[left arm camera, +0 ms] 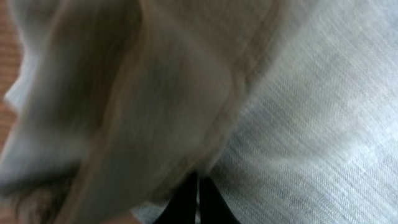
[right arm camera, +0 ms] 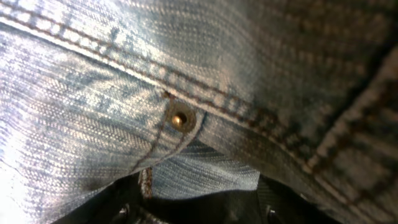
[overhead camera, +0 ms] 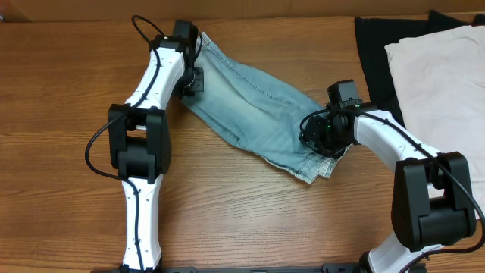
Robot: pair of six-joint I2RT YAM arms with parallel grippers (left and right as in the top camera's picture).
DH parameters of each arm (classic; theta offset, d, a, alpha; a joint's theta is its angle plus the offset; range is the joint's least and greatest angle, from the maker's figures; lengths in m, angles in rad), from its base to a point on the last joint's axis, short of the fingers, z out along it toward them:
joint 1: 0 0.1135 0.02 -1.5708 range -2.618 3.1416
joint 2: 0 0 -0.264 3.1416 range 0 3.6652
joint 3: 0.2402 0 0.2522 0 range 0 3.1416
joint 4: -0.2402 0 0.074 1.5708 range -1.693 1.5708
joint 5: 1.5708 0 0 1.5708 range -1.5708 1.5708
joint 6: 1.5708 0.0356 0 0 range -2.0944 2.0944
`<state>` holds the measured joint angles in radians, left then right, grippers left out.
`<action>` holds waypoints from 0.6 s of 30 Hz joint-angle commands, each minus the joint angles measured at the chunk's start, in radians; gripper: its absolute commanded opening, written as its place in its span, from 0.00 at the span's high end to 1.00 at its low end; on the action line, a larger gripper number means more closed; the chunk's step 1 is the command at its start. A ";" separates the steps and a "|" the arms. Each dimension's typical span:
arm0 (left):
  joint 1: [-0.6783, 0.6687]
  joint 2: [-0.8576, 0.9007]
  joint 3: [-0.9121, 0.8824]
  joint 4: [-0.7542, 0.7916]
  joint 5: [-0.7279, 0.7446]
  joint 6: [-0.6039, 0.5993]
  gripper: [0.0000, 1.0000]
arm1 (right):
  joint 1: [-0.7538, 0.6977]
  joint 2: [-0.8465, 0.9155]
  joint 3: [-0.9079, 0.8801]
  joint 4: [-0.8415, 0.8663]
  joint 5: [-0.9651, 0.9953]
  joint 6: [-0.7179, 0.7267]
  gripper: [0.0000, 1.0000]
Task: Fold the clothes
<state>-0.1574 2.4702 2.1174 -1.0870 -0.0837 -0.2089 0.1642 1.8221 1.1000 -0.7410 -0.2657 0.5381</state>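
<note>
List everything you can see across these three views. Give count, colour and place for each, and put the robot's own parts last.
denim shorts: one, faded light blue, lying diagonally mid-table
rivet: one, brass-coloured, at a seam on the shorts
cream-white garment: one, cream-white, far right, overlapping the black one
black garment: one, black, upper right
table: one, brown wood, beneath everything
left gripper: one, black, at the shorts' upper-left end, fingers closed on fabric
right gripper: one, black, at the shorts' lower-right end, grip hidden by denim
</note>
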 commanded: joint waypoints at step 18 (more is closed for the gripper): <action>0.023 0.049 -0.008 -0.533 -0.106 -0.208 0.71 | 0.001 -0.117 0.113 -0.159 -0.043 -0.042 0.09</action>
<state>-0.1421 2.4996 2.1178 -1.5799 -0.1703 -0.4023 0.1642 1.7248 1.1961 -0.8871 -0.3008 0.5007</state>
